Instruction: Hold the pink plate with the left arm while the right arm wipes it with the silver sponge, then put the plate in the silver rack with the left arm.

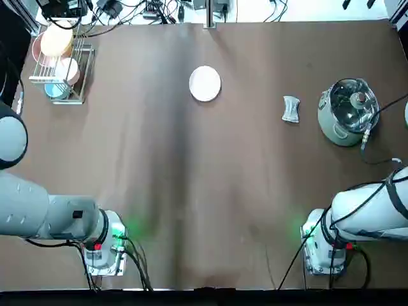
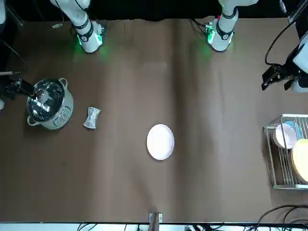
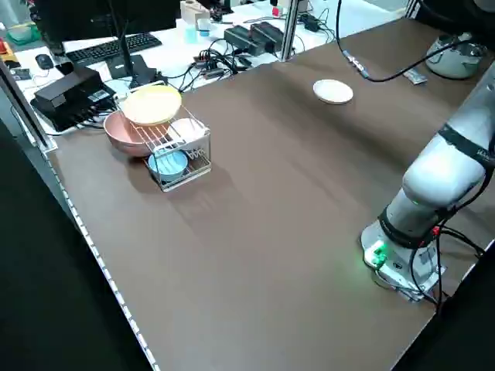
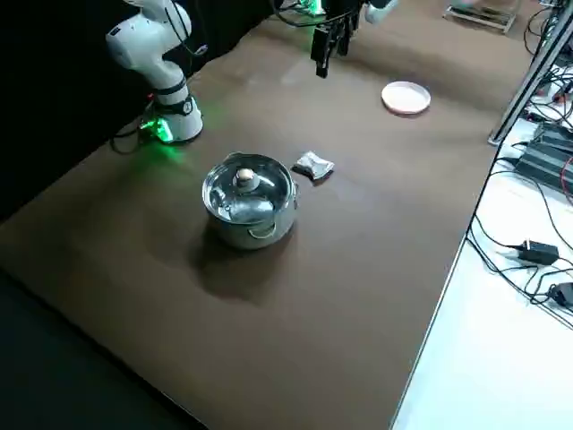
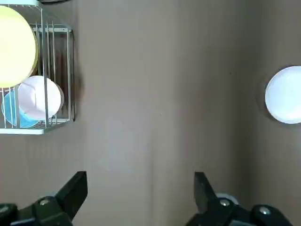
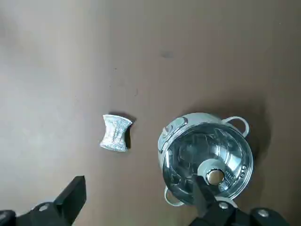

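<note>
Nearest the robot's edge, the left gripper (image 5: 141,195) and right gripper (image 6: 141,197) hang high with fingers spread wide, empty, likely parked before any reach. Farther out, toward the table's (image 1: 191,191) far edge, the pink plate (image 1: 205,83) lies flat mid-table; the silver sponge (image 1: 291,109) sits beside a lidded pot (image 1: 348,111). The silver rack (image 1: 62,67) fills the far left corner, its dishes overlapping

My arm's base (image 3: 406,259) sits at the near table edge, green light glowing; the silver rack (image 3: 174,151) stands well apart, holding a yellow plate (image 3: 151,104) and a blue dish (image 3: 168,164) (a pink bowl (image 3: 124,135) beside it); the pink plate (image 3: 333,91) lies flat farther off.
</note>
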`<state>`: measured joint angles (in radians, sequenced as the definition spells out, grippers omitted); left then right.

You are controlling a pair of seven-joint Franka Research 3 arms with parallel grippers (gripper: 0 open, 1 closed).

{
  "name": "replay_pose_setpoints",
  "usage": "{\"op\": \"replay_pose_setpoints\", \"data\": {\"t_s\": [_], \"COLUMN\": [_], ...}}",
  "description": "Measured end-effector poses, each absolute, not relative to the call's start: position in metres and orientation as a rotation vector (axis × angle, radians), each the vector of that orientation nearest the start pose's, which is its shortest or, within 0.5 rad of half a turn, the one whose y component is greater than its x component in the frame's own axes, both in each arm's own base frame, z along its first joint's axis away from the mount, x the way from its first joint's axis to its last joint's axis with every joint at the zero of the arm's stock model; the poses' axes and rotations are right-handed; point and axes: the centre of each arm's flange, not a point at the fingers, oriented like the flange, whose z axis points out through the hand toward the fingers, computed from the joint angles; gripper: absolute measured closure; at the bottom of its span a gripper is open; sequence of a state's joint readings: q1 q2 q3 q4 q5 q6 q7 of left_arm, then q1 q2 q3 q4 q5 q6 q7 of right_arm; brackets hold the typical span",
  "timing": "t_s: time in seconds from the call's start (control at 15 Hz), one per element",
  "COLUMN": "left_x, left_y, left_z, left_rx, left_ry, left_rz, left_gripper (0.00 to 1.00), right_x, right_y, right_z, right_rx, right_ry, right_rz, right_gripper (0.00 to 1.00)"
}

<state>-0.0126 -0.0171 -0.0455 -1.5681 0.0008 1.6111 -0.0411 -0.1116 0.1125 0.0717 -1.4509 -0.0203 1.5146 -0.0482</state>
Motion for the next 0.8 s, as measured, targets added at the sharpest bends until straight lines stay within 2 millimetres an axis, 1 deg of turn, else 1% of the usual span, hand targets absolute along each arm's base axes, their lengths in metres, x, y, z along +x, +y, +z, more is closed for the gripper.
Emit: {"op": "replay_pose_setpoints", "data": {"t_s": [0.2, 0.47, 0.6, 0.8], "left_x": [0.553, 0.553, 0.553, 0.554], "left_y": [-0.032, -0.032, -0.032, -0.033], "left_z": [0.639, 0.639, 0.639, 0.636], "left_rx": [-3.141, -3.141, -3.141, -3.141], "left_ry": [0.027, 0.027, 0.027, 0.028], "left_rz": [-0.094, -0.095, -0.093, -0.085], "left_gripper": [0.0, 0.0, 0.0, 0.0], "right_x": [0.583, 0.582, 0.582, 0.581], "right_y": [-0.03, -0.03, -0.029, -0.021], "right_z": [0.61, 0.601, 0.599, 0.596], "right_rx": [-3.151, -3.149, -3.149, -3.146], "right_ry": [-0.006, -0.006, -0.008, -0.03], "right_rz": [0.081, 0.11, 0.115, 0.146], "right_gripper": [0.0, 0.0, 0.0, 0.0]}}
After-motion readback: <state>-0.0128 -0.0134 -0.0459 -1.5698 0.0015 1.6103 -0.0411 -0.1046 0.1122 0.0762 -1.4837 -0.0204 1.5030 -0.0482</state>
